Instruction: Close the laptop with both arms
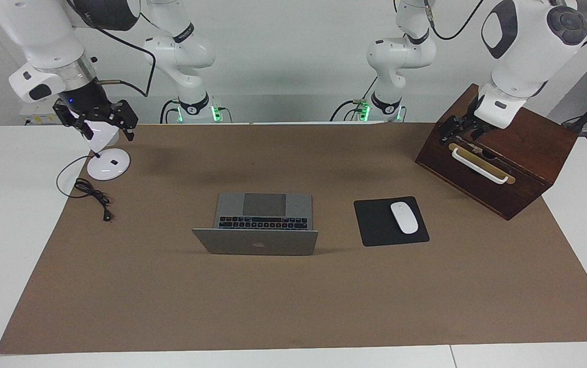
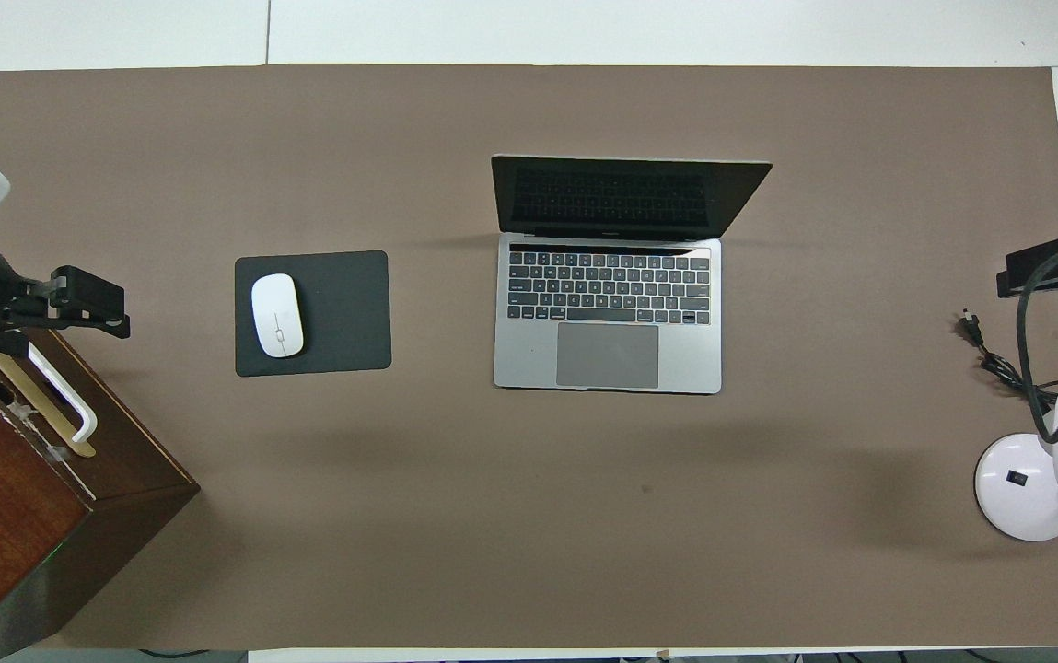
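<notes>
The silver-grey laptop (image 1: 255, 242) stands open in the middle of the brown mat, its lid upright with the apple logo facing away from the robots. Its black keys and grey trackpad show in the overhead view (image 2: 607, 354). My left gripper (image 1: 461, 137) hangs open and empty over the wooden box at the left arm's end of the table; it also shows in the overhead view (image 2: 91, 308). My right gripper (image 1: 108, 135) hangs open and empty over the white desk lamp at the right arm's end; it also shows in the overhead view (image 2: 1049, 267). Both are well apart from the laptop.
A black mouse pad (image 1: 375, 225) with a white mouse (image 1: 404, 217) lies beside the laptop toward the left arm's end. A dark wooden box (image 1: 528, 148) with a white handle stands there too. A white lamp base (image 1: 108, 164) and black cable (image 1: 91, 194) lie at the right arm's end.
</notes>
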Tool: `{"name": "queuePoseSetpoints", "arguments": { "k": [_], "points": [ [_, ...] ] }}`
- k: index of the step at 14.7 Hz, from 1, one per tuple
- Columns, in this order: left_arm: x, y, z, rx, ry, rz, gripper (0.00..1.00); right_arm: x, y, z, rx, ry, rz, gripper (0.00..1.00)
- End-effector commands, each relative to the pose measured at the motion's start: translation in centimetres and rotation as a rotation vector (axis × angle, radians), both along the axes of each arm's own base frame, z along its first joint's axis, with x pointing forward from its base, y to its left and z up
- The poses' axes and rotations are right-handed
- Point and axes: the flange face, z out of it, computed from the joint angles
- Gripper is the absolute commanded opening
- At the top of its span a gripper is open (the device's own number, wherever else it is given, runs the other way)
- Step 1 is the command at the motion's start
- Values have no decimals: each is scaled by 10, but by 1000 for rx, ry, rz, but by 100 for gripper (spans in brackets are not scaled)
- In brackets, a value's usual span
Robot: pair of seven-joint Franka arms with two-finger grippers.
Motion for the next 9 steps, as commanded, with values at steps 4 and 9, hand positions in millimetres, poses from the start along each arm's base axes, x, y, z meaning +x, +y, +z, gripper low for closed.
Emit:
{"name": "queuePoseSetpoints", "arguments": {
  "k": [4,9],
  "points": [
    [-3,1,4,7,-13,-16,100,-1,-3,2,21,-14,11,100],
    [1,-2,7,8,-25,-7,100,4,-5,5,20,-52,10,100]
  ]
}}
